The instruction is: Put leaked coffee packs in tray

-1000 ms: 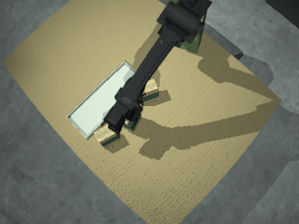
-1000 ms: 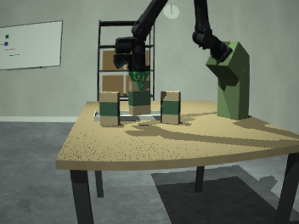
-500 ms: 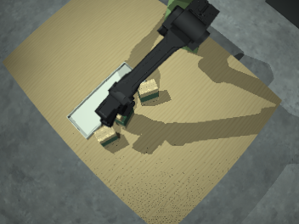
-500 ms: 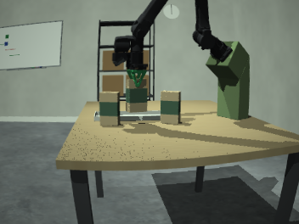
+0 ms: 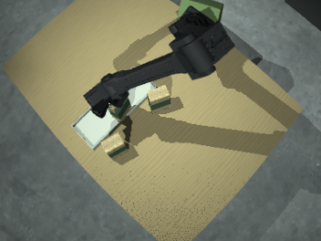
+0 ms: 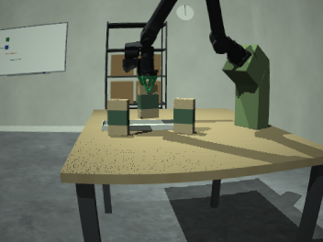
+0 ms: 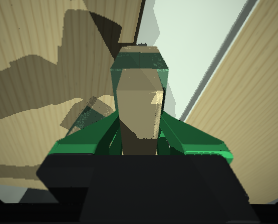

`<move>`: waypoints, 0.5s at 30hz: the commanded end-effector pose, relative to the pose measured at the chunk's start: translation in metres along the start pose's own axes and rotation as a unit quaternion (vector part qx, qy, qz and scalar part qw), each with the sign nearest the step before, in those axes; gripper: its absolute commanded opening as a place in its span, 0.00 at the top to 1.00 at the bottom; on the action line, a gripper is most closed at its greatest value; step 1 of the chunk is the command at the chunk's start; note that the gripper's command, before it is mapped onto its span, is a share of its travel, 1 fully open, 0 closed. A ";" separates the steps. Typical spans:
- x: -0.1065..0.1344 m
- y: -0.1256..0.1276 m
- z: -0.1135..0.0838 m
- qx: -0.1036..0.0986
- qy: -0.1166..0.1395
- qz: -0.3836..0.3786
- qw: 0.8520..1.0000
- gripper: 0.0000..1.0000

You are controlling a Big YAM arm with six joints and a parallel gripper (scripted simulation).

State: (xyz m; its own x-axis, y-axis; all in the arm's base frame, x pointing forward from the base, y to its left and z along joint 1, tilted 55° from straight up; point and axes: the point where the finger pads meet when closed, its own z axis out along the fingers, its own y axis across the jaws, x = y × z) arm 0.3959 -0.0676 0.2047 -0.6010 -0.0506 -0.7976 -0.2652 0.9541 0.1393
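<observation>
My gripper [image 6: 148,85] is shut on a tan coffee pack with a green band [image 6: 149,104] and holds it upright above the pale tray [image 5: 114,115]. The held pack also shows between the green fingers in the wrist view [image 7: 139,102], and partly under the arm in the overhead view [image 5: 118,109]. A second pack [image 5: 159,98] stands on the table beside the tray's right side. A third pack [image 5: 114,144] stands near the tray's front end. In the side view they stand at right [image 6: 183,115] and left [image 6: 117,116].
The green arm base [image 6: 248,88] stands at the table's back right. A shelf with boxes [image 6: 136,68] and a whiteboard [image 6: 33,49] are behind the table. The table's edges run well away from the front pack.
</observation>
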 end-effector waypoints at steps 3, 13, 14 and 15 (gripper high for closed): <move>-0.019 -0.035 -0.006 0.015 -0.015 -0.034 0.999 0.75; -0.007 -0.070 -0.007 0.014 -0.010 -0.030 0.999 0.75; -0.007 -0.071 -0.007 0.014 -0.010 -0.030 0.999 0.75; -0.007 -0.071 -0.007 0.014 -0.010 -0.030 0.999 0.75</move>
State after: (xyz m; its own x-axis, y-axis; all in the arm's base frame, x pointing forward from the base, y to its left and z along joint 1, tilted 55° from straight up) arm 0.4075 -0.1213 0.1905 -0.5932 -0.0762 -0.8014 -0.2775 0.9539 0.1147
